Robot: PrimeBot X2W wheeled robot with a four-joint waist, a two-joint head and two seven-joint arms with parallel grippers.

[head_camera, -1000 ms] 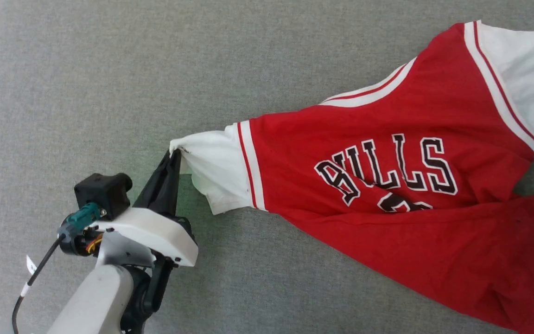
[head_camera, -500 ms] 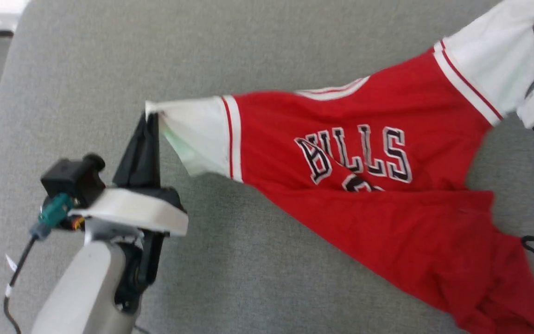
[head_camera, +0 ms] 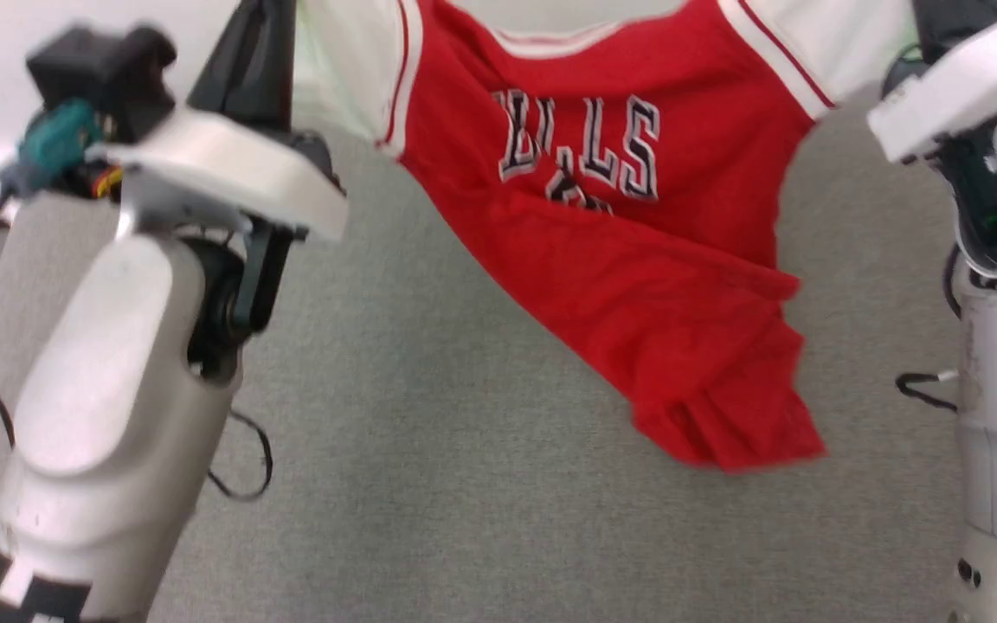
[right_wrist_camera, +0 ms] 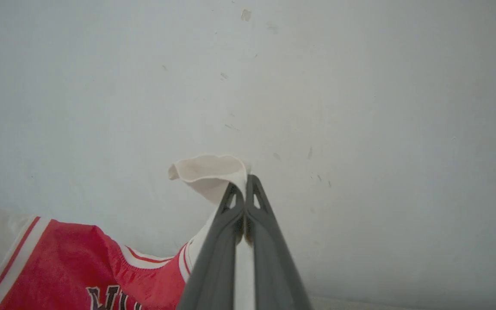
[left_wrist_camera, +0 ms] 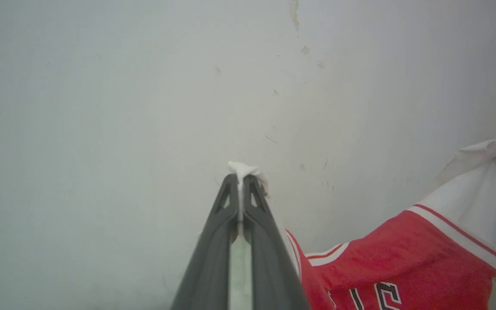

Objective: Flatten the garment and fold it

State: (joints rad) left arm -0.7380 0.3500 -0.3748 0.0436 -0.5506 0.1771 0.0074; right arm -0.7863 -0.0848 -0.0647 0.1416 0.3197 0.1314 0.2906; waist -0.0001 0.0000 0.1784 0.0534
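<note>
Garment [head_camera: 637, 285] hanging above grey surface [head_camera: 464, 484] in head view, wrist views showing both jaws clamped on sleeve tips [left_wrist_camera: 241, 167]

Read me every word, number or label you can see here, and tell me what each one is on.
"LLS": black, white-edged block letters on the chest of the garment; the letters before them are creased and blurred, unreadable.
Mark below that word: folded under, unreadable.
Wrist views: letter fragments on the same chest, cut off at the bottom edge, unreadable.
Nothing else legible.
</note>
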